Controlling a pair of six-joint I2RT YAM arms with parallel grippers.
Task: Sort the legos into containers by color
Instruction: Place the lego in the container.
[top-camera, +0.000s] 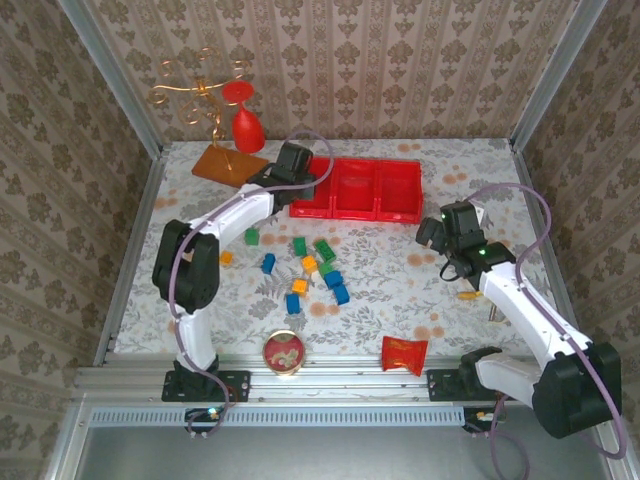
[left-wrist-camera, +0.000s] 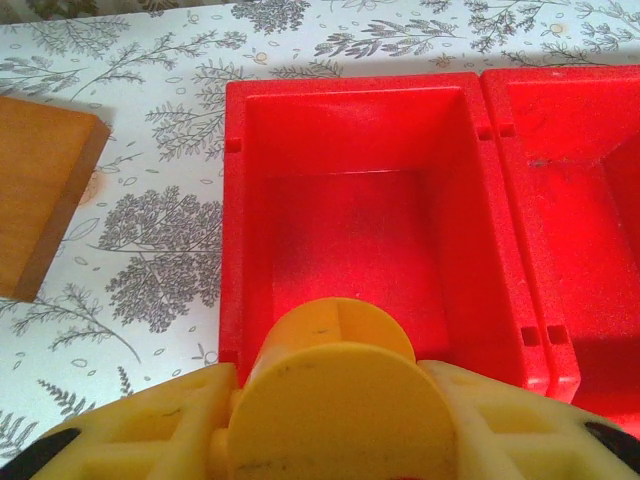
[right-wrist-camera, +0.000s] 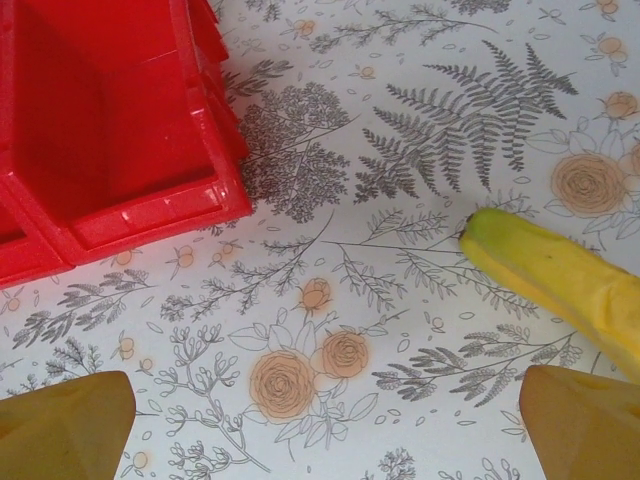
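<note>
White arms (top-camera: 235, 212), black joints (top-camera: 186, 265), lilac cables (top-camera: 510, 187)

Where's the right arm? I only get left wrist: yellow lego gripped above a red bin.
Observer: Right end effector hovers open above the table, by the near right corner of the containers.
Operator: Anything near it?
Observer: A yellow banana-shaped object lies on the table close by, untouched.
Operator: Loose legos?
Observer: About eleven legos, blue, green and orange, scattered mid-table, besides the yellow lego in your left end effector.
</note>
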